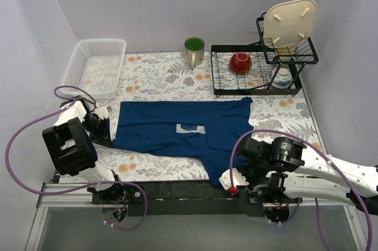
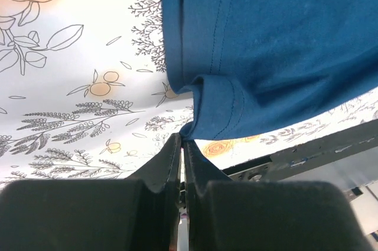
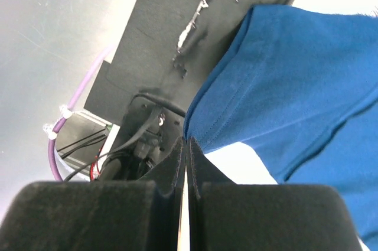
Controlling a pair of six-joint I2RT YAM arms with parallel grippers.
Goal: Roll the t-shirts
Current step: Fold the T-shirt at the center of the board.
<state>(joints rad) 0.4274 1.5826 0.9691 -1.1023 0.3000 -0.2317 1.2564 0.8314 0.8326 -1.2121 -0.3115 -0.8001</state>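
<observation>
The dark navy-blue t-shirt (image 1: 159,124) lies spread on the floral table cover, its small white and light-blue print (image 1: 189,128) facing up and its right part folded over. My left gripper (image 1: 110,134) is at the shirt's left near corner; in the left wrist view it (image 2: 182,140) is shut, pinching a fold of the shirt's hem (image 2: 215,106). My right gripper (image 1: 229,175) is at the shirt's near right corner, which hangs over the black front strip; in the right wrist view it (image 3: 186,140) is shut on the shirt's edge (image 3: 277,74).
A white basket (image 1: 94,65) stands at the back left. A green mug (image 1: 194,50) stands at the back middle. A black dish rack (image 1: 224,82) at the back right holds a red bowl (image 1: 240,62), a patterned bowl (image 1: 282,77) and a cream board (image 1: 289,22).
</observation>
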